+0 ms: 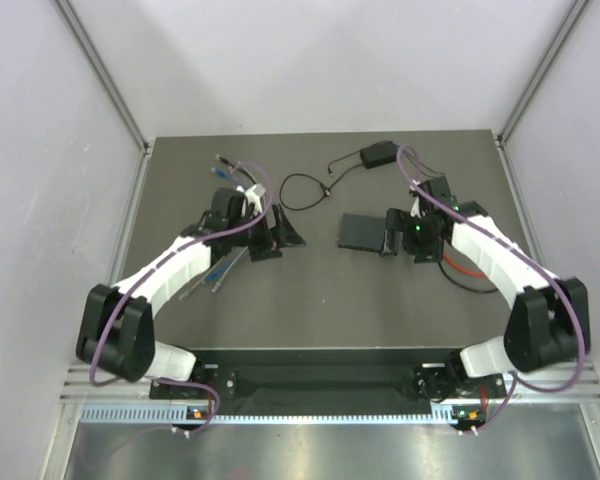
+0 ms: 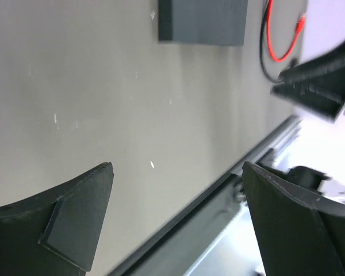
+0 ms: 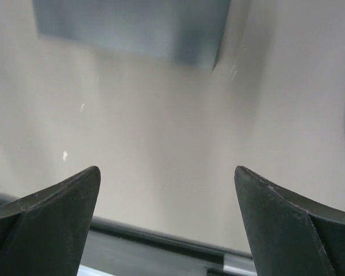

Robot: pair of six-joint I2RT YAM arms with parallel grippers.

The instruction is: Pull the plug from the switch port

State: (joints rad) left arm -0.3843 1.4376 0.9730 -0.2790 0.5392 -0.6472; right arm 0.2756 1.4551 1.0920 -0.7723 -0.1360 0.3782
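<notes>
On the bench (image 1: 320, 310), the switch (image 1: 360, 232) lies flat between the left pincer (image 2: 178, 167) and the right pincer (image 3: 167, 169), both spread apart and empty.

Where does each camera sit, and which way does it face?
Top external: above and behind the robot, looking down on the table; left arm and right arm show.
Left wrist: on the left arm, looking past the left gripper to the switch.
Right wrist: on the right arm, looking past the right gripper at the switch.
Shared: the switch, in all three.
</notes>
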